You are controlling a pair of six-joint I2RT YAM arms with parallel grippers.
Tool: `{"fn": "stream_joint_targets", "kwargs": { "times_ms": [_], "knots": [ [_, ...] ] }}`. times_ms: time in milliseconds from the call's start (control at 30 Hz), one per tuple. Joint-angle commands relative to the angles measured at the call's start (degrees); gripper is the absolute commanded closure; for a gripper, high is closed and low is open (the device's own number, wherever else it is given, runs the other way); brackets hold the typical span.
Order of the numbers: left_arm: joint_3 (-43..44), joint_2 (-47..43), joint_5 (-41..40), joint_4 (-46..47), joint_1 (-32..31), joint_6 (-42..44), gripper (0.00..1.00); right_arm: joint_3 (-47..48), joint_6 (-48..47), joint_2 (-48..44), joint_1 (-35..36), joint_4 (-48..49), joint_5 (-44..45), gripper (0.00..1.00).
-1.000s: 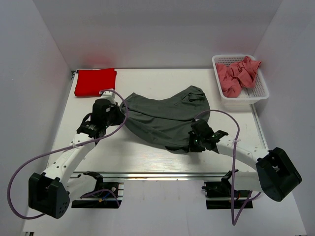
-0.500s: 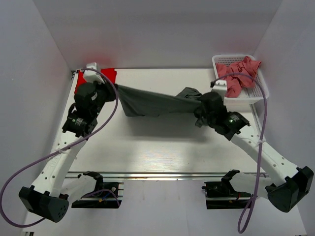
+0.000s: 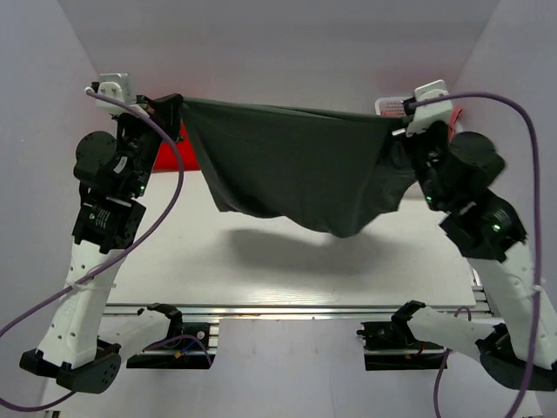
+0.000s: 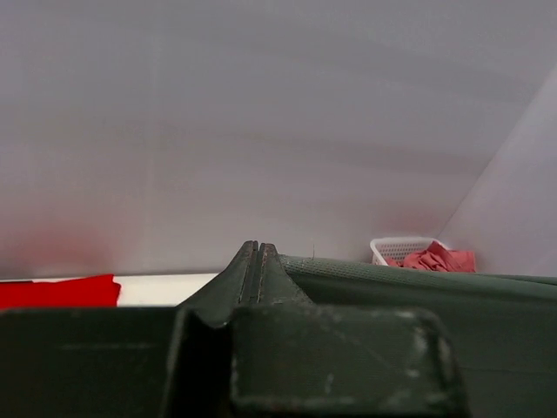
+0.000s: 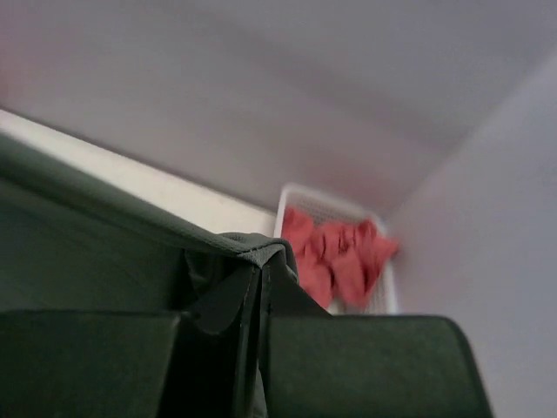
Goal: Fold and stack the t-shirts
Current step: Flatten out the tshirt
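Note:
The dark grey t-shirt [image 3: 296, 165] hangs spread out in the air between both raised arms, its top edge pulled taut and its lower part sagging above the table. My left gripper [image 3: 177, 106] is shut on its left upper corner, and my right gripper [image 3: 393, 122] is shut on its right upper corner. In the left wrist view the jaws [image 4: 258, 248] are pressed together, with grey fabric [image 4: 418, 287] running off to the right. In the right wrist view the closed fingertips [image 5: 261, 266] pinch a hem of the fabric [image 5: 78, 252]. The folded red t-shirt [image 4: 57, 292] lies at the far left.
A white mesh basket [image 4: 396, 247] with crumpled pink t-shirts [image 5: 335, 257] stands at the far right corner, mostly hidden behind my right arm from above. The white table [image 3: 261, 261] carries the hanging shirt's shadow. Grey walls close in on three sides.
Both arms have risen and moved apart towards the back, lifting the dark grey t-shirt off the table and stretching it out in the air.

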Motion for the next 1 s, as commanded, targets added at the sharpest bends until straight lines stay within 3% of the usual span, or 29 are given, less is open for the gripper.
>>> {"fn": "stream_joint_targets", "kwargs": {
  "times_ms": [0,33,133,233,367,567,767,900,967],
  "knots": [
    [2.59,-3.84,-2.05,-1.65,0.13,2.60,1.00,7.43,-14.87,-3.71,-0.19,-4.71,-16.29,1.00],
    [2.59,-4.72,-2.05,-1.66,0.13,2.60,1.00,8.24,-20.46,-5.02,-0.10,-8.73,-26.67,1.00],
    [2.59,-7.97,-2.05,-3.06,0.13,2.60,1.00,9.04,-25.94,-8.19,-0.19,-11.75,-40.77,1.00],
    [2.07,-11.04,-0.74,-3.86,0.13,2.60,1.00,9.47,-32.88,-10.75,-0.19,-14.55,-48.46,1.00],
    [2.68,-13.69,2.78,-5.87,0.65,1.46,1.00,13.51,-35.19,-9.79,-0.36,-19.65,-53.66,1.00],
    [0.93,-15.01,4.46,-7.02,0.65,0.32,1.00,9.32,-35.10,-11.45,-0.36,-17.48,-53.42,1.00],
    [-5.22,-8.70,-4.23,-6.49,0.65,-1.44,1.00,-12.47,-35.45,-10.14,-0.27,1.58,-42.00,1.00],
    [-12.85,-0.71,-12.76,-4.22,0.65,-2.76,1.00,-19.51,-34.49,1.95,-1.15,11.69,-29.37,1.00],
    [-14.01,4.12,-15.65,-3.42,0.65,-3.28,1.00,-21.10,-34.49,8.39,-2.64,14.87,-27.06,1.00]
  ]
}}
